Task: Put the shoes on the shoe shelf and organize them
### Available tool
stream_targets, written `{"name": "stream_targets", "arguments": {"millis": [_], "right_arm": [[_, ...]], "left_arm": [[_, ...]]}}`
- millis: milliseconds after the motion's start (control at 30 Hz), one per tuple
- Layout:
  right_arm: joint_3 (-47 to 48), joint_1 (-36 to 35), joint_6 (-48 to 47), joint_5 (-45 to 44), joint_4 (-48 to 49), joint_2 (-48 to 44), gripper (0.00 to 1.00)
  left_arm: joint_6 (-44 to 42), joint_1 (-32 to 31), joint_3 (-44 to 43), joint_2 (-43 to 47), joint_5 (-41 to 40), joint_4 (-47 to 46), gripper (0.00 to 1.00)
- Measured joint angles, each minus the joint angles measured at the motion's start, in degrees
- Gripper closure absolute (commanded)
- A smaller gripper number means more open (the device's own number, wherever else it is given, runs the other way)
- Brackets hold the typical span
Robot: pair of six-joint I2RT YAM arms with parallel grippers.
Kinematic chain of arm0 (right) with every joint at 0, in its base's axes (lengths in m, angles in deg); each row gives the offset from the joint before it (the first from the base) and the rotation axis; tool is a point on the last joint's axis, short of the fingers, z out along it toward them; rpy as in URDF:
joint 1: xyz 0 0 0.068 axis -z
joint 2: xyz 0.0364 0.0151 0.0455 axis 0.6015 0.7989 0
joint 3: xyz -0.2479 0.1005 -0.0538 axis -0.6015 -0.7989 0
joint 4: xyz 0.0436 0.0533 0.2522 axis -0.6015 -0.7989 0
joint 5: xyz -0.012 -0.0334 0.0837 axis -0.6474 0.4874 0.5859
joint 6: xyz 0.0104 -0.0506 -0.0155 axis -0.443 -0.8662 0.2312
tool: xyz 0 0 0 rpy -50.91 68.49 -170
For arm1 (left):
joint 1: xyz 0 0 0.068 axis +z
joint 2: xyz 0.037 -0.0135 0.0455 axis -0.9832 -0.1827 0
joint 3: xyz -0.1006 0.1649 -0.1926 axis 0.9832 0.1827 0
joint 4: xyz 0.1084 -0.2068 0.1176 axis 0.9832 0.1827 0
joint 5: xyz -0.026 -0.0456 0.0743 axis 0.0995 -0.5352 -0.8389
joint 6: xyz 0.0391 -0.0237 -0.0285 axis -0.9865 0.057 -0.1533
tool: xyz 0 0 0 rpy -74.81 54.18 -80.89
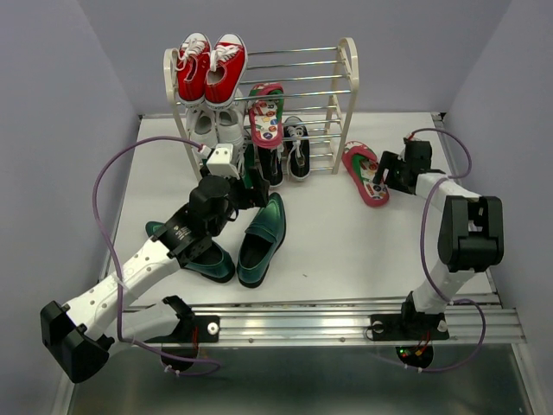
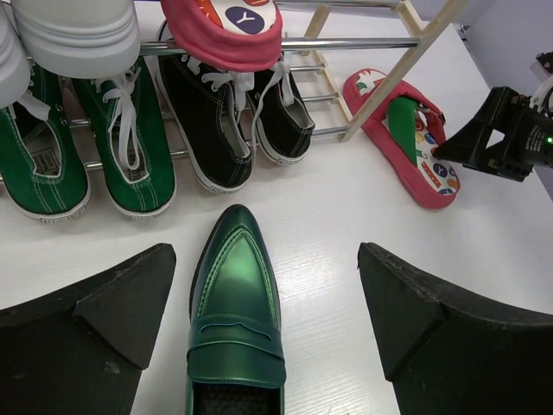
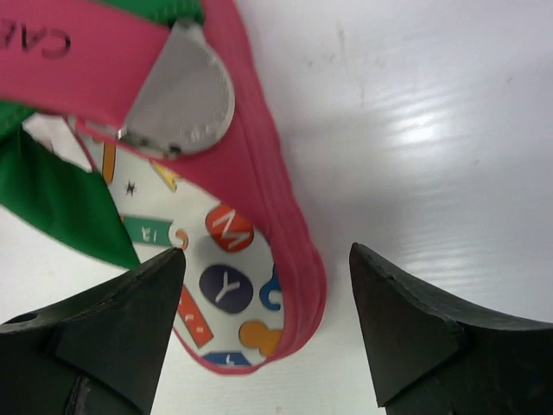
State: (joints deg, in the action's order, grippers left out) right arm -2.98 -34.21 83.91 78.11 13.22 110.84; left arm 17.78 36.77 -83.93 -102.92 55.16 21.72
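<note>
The shoe shelf (image 1: 347, 86) stands at the back and holds one red flip-flop (image 1: 266, 112) and the black sneakers (image 1: 296, 147). The other red flip-flop (image 1: 365, 173) lies on the table to the shelf's right. My right gripper (image 1: 386, 171) is low at it. In the right wrist view this gripper (image 3: 266, 251) stands open astride the flip-flop's (image 3: 226, 285) rounded end, without clamping it. Two dark green loafers lie in front of the shelf, one (image 1: 262, 238) free and one (image 1: 194, 255) partly under my left arm. My left gripper (image 2: 266, 249) is open above a loafer (image 2: 235, 303).
Red sneakers (image 1: 212, 67) sit on the top tier and white sneakers (image 1: 207, 125) below them. Green canvas sneakers (image 2: 130, 147) stand on the bottom tier beside the black sneakers (image 2: 207, 121). Grey walls close in the table on both sides.
</note>
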Motion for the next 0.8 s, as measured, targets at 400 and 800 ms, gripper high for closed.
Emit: {"name": "stream_targets", "arguments": {"millis": [400,800], "right_arm": [[6.7,0.0,-0.6,-3.0,1.7,7.1,0.39],[7.0,0.2,-1.7,3.1,3.2,7.2,0.97]], "left_arm": [[0.2,0.0,0.1,0.0,-1.1,0.1,0.01],[0.9,0.0,0.1,1.2,-3.1,2.0,0.01]]}}
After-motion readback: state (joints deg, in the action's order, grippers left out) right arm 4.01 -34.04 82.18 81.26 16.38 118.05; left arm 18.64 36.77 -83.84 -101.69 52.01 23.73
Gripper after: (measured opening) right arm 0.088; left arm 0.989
